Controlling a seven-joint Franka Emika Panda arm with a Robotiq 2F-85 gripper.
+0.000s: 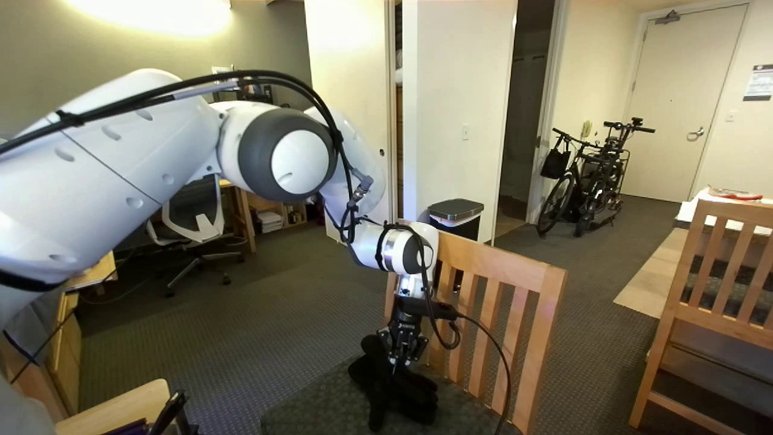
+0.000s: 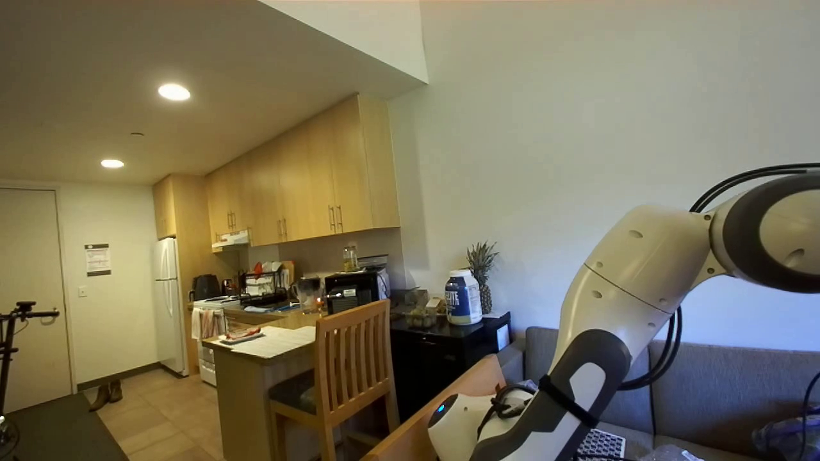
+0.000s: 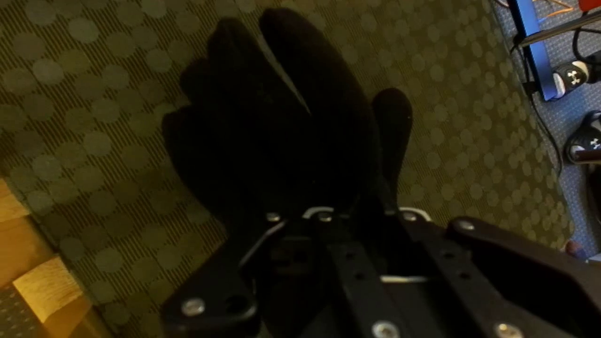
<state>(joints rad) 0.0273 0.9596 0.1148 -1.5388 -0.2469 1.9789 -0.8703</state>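
A black glove (image 1: 398, 396) lies on the dark patterned seat (image 1: 314, 393) of a wooden chair. In the wrist view the glove (image 3: 272, 122) fills the middle, its fingers pointing to the top and its thumb to the right. My gripper (image 1: 400, 361) points down onto the glove. In the wrist view the gripper's fingers (image 3: 362, 209) are drawn close together at the glove's lower part, with fabric between them. The contact itself is dark and partly hidden by the fingers. In an exterior view the arm (image 2: 615, 307) shows, but its gripper and the glove are out of view.
The chair's slatted backrest (image 1: 501, 272) stands close beside the gripper; its wood (image 3: 28, 249) shows at lower left. A cable hangs from the wrist over it. A wooden surface (image 1: 127, 405) is at lower left, a second chair (image 1: 731, 266) at right, a bin (image 1: 456, 210) behind.
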